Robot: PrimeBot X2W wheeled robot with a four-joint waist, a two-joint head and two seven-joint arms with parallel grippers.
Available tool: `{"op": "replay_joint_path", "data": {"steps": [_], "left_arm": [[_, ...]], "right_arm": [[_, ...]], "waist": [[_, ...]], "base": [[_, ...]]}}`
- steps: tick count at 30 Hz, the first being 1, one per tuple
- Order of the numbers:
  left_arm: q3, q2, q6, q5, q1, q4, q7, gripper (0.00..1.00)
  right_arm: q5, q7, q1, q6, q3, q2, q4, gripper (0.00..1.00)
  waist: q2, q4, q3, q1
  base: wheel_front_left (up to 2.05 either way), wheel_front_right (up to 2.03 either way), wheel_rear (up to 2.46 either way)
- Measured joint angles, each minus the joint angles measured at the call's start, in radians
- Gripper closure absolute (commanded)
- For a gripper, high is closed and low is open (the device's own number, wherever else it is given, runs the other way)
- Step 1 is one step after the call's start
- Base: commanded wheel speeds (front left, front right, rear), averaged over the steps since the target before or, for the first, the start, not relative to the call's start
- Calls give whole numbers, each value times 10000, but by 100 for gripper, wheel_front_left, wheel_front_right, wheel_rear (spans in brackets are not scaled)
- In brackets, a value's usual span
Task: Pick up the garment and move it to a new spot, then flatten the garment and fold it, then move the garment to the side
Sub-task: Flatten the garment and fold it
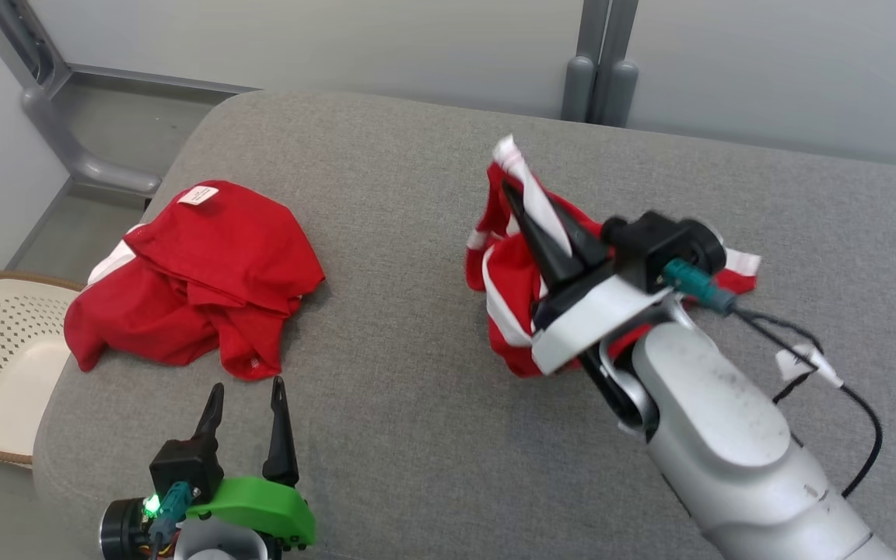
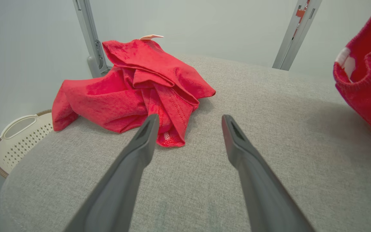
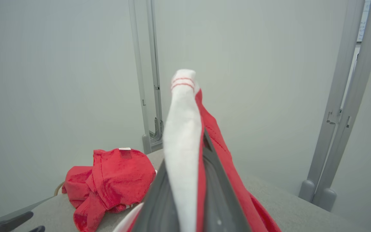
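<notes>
Right wrist view shows right jaws pinching the white-banded garment (image 3: 182, 129); left jaws spread.

We can read no word, number or brand anywhere here. The nearest thing to writing is a small white tag (image 1: 197, 194) at the upper edge of the crumpled red garment (image 1: 199, 272): in the head view it bears a few faint grey lines of print, too small for us to make out, and in both wrist views we see it merely as a pale flap. A small white paper flag (image 1: 798, 362) at the right of the head view looks blank to us, though we cannot tell for certain.
</notes>
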Motion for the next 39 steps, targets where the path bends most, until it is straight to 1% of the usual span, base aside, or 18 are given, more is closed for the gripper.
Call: {"op": "replay_joint_path", "data": {"steps": [3,5,7,10,12,16,17,18,19,20,23,25,28,33,35,39], "left_arm": [[-23,0,0,0,22,29,0,0],[-17,0,2,0,68,31,0,0],[0,2,8,0,114,50,0,0],[21,2,19,-17,120,38,2,0],[38,2,19,-52,123,35,2,0],[40,2,13,-56,119,40,0,0],[29,0,0,-50,112,54,2,0],[44,0,-6,-38,105,59,0,0],[36,2,-13,-13,96,59,0,0],[36,0,-13,0,85,58,0,0],[52,0,-54,81,15,67,0,0],[69,0,-98,134,-52,75,0,0],[73,-2,-148,184,-57,92,0,0],[69,0,-230,265,-57,117,0,0],[-12,0,-270,272,-58,96,0,0],[-545,2,-466,370,-168,54,0,0]], "right_arm": [[598,0,-589,0,-541,19,-846,100],[861,0,-701,0,-1014,29,-1135,100],[878,0,-683,0,-1478,13,-1214,100],[736,-2,-188,0,-2094,13,-838,100],[347,0,373,-2,-2420,15,-426,100],[-232,0,1635,-2,-3672,13,460,100],[-343,0,1956,-2,-4105,12,713,76],[-470,0,2169,-2,-4401,13,917,19],[-671,0,2381,-2,-4794,15,1162,0],[-788,0,2549,-2,-5177,8,1361,0],[-1045,0,2742,-2,-5871,-4,1509,0],[-1156,0,2842,-2,-6263,13,1392,0],[-1292,0,3057,-2,-6566,-2,1032,0],[-1547,0,3426,-2,-6364,4,441,0],[-1463,0,3525,-2,-6335,10,318,0],[-1338,0,3732,-2,-6153,10,163,0]], "waist": [[0,75,-67,0],[0,87,-109,0],[0,58,-129,0],[0,-88,-127,0],[0,-210,-109,0],[0,-518,-43,1],[0,-610,-17,0],[0,-683,5,0],[0,-775,34,0],[0,-870,67,0],[0,-1117,147,0],[0,-1313,199,0],[0,-1587,228,0],[0,-2041,172,0],[0,-2203,131,0],[0,-2529,41,0]], "base": [[0,0,0],[0,0,0],[0,0,0],[0,0,0],[0,0,0],[0,0,0],[0,0,0],[0,0,0],[0,0,0],[0,0,0],[0,0,0],[0,0,0],[0,0,0],[0,0,0],[0,0,0],[0,0,0]]}}
